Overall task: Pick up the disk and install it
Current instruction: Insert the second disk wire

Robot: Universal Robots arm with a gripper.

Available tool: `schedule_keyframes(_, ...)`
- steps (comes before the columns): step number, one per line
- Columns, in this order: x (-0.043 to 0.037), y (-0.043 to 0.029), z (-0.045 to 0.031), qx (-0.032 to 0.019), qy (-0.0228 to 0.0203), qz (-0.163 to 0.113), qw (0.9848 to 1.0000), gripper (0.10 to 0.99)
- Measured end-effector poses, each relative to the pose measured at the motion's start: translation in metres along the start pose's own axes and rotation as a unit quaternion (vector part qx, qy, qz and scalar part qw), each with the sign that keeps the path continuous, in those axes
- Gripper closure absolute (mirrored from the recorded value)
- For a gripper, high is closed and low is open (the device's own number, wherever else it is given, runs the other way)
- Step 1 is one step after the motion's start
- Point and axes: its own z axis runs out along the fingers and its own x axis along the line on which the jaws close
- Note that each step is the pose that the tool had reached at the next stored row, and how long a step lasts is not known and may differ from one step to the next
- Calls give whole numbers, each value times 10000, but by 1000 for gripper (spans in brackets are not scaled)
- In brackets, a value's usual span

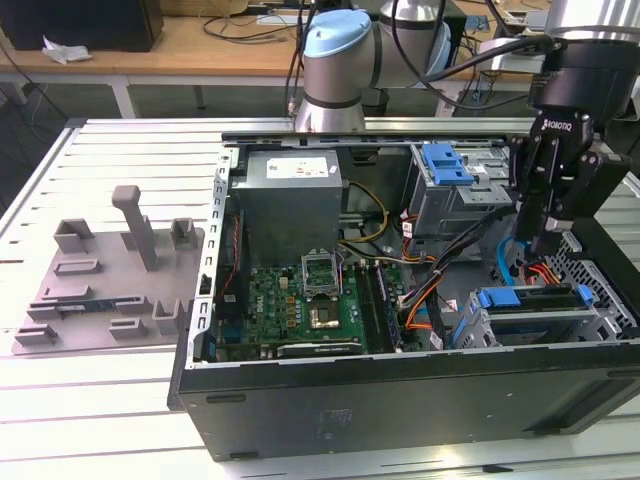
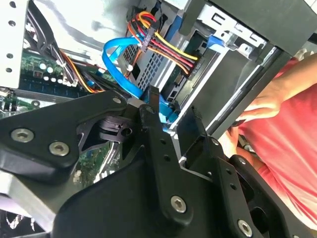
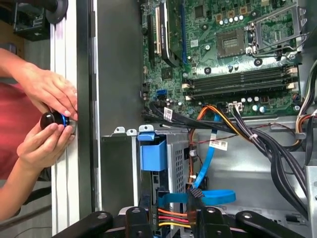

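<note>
The arm (image 1: 338, 62) holds its gripper (image 1: 541, 236) pointing down at a tilt, its fingers (image 3: 138, 221) spread apart.

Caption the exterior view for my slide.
Gripper low inside the open computer case, above the blue-trimmed drive bay.

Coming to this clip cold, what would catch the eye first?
The open computer case on the slotted table, motherboard exposed, dominates the exterior view. The gripper hangs inside its corner at the exterior view's right, just above a blue-railed disk seated in the drive cage. In the first wrist view, a person's hands cup a small black knob beside the case wall.
</note>
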Motion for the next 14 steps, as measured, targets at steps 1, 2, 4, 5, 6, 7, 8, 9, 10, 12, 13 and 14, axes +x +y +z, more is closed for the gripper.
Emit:
schedule_keyframes(1,6,0,3,-15,4,-3,10000,667)
schedule_keyframes(2,12,0,5,-20,5,0,10000,667)
schedule_keyframes(4,27,-2,10,-29,6,17,10000,667)
schedule_keyframes(5,30,-2,10,-31,5,22,10000,667)
schedule_keyframes(6,31,-2,9,-31,5,23,10000,667)
schedule_keyframes(7,31,-3,9,-25,6,26,10000,667)
schedule_keyframes(8,31,-3,9,-20,7,27,10000,667)
schedule_keyframes(9,32,-3,8,-20,11,28,10000,667)
schedule_keyframes(10,32,-2,8,-21,11,28,10000,667)
schedule_keyframes(12,32,-2,9,-19,11,30,10000,667)
schedule_keyframes(13,32,-1,9,11,7,45,10000,667)
schedule_keyframes(14,32,-1,8,72,-6,74,9999,667)
